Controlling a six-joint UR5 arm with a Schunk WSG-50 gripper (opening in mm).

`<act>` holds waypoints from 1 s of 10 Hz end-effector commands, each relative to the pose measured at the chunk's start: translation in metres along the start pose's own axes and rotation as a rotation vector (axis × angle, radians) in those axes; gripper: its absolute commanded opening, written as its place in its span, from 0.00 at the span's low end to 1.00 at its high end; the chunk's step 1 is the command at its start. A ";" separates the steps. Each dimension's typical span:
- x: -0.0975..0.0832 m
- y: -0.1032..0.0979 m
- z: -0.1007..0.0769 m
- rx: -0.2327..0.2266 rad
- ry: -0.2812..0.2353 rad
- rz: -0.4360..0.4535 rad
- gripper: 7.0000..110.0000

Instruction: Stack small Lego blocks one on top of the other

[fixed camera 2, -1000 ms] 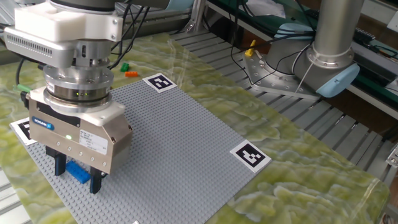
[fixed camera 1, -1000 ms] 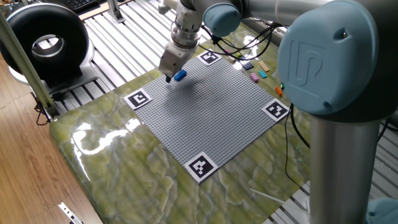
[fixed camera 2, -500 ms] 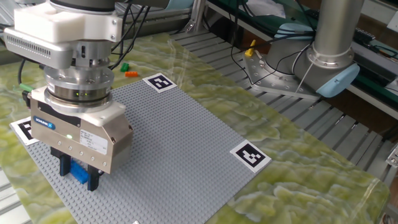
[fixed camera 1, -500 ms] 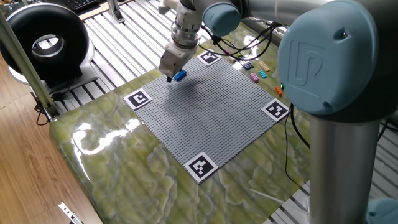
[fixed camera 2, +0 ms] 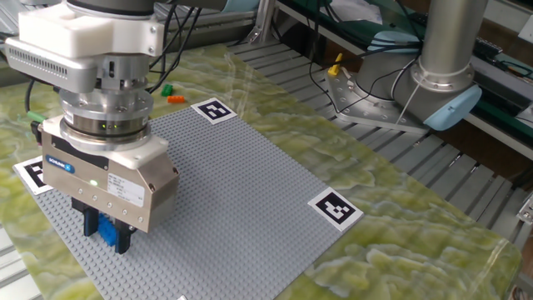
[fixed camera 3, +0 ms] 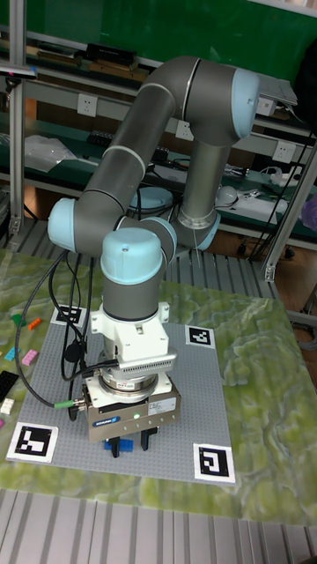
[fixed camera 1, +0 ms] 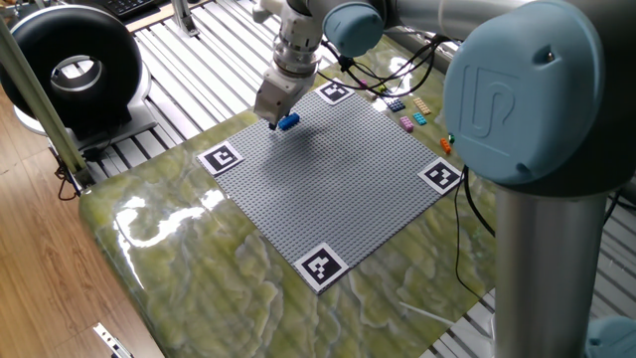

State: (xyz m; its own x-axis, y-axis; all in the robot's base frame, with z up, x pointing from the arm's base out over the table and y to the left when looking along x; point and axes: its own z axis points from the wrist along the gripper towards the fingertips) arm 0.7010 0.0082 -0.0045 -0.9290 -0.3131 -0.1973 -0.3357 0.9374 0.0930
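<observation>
A small blue Lego block (fixed camera 2: 107,230) sits on the grey studded baseplate (fixed camera 2: 241,183) near the middle of one edge. My gripper (fixed camera 2: 107,234) stands upright over it with both fingers beside it, not gripping it. From the opposite side the same blue block (fixed camera 1: 288,121) shows just beside the gripper (fixed camera 1: 276,122). In the tall fixed view the gripper (fixed camera 3: 129,443) is low on the baseplate (fixed camera 3: 198,405), with the blue block (fixed camera 3: 118,446) peeking out between the fingers. Loose small blocks, pink (fixed camera 1: 407,124) and orange (fixed camera 1: 446,145) among them, lie off the plate's far edge.
Black-and-white marker tags (fixed camera 1: 322,267) sit at the baseplate's corners. A green (fixed camera 2: 166,88) and an orange block (fixed camera 2: 176,99) lie on the marbled table beyond one tag. The arm's thick column (fixed camera 1: 537,229) stands at the right. A black ring device (fixed camera 1: 70,65) stands at the back left.
The fingers have drawn together around the blue block, from wide apart to nearer its sides. The gripper has stayed at the same height over the baseplate.
</observation>
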 end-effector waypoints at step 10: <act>-0.004 0.013 -0.001 -0.035 -0.011 0.025 0.36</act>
State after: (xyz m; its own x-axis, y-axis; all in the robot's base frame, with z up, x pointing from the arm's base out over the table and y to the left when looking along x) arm 0.7004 0.0185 -0.0034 -0.9320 -0.3017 -0.2010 -0.3288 0.9370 0.1181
